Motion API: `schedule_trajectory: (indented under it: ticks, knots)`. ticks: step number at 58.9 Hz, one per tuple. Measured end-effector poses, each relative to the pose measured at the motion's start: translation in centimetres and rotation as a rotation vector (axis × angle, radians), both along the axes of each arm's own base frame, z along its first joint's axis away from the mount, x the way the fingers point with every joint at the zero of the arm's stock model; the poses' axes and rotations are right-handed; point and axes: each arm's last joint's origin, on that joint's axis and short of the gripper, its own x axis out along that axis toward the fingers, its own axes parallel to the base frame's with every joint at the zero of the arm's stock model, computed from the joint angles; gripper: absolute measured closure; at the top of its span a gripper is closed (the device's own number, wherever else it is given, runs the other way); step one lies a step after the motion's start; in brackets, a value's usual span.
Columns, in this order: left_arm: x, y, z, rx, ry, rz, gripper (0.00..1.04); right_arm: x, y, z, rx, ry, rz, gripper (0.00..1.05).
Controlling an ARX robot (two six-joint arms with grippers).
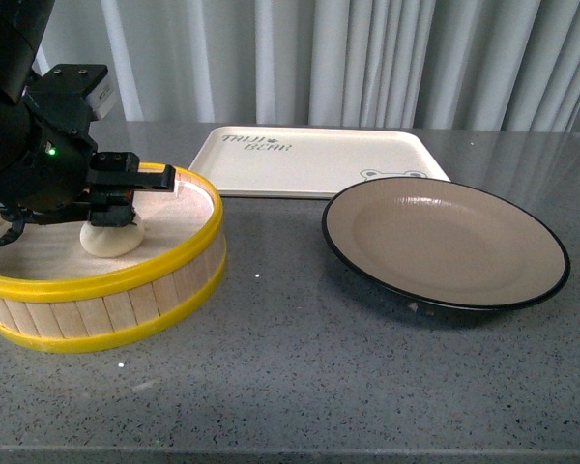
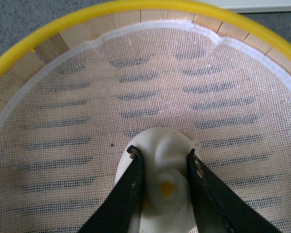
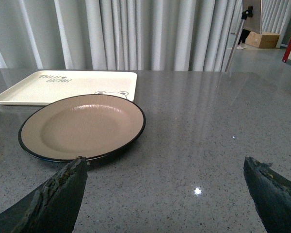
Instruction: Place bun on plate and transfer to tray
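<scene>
Bun (image 1: 113, 240) (image 2: 161, 141): inside the yellow-rimmed wooden steamer basket (image 1: 106, 311) (image 2: 136, 6), on the white mesh liner (image 2: 87, 97), near the basket's middle in the front view. Cream-white, pleated, with a yellow dot on top facing the left wrist camera.

Left jaws: closed narrow on the bun, one black finger (image 2: 126, 194) pressed against each flank, dot between them. The dough bulges slightly past the fingertips. Left arm (image 1: 29, 145) reaches down over the basket rim from the left edge of the tabletop (image 1: 300, 377). Whether the bun is raised off the liner cannot be told; it looks to be at liner level.

Basket: stands on the tabletop at the left edge, toward the front. Slatted wooden wall, yellow bands top and bottom.

Plate (image 1: 445, 237) (image 3: 82, 127): beige inside, black rim, upright on the tabletop right of centre, apart from the basket, nothing on it. Its far rim lies just beside the tray's near right corner; contact cannot be judged.

Tray (image 1: 309, 159) (image 3: 63, 86): cream-white, flat, toward the far edge behind the gap between basket and plate. Dark lettering at its far left, bear face at its near right corner.

Right jaws: spread wide, nothing between them, above bare tabletop on the near side of the plate in the right wrist view.

Pale pleated curtain (image 1: 367, 58) behind the far edge.
</scene>
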Motion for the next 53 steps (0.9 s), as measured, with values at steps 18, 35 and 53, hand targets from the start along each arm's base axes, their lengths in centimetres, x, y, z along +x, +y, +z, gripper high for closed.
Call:
schedule_trajectory:
  ticks: [18,35,53]
  knots:
    - [-1.2,-3.8,6.2,-0.019,-0.190,-0.118,1.01,0.0,0.0,0.0,0.000,0.000,0.000,0.08]
    - [-2.5,-16.8,6.5,-0.049,-0.200,-0.420,1.01,0.0,0.0,0.0,0.000,0.000,0.000,0.08]
    - [1.1,-20.7,3.2,-0.024,-0.087,-0.465,1.01,0.0,0.0,0.0,0.000,0.000,0.000,0.08]
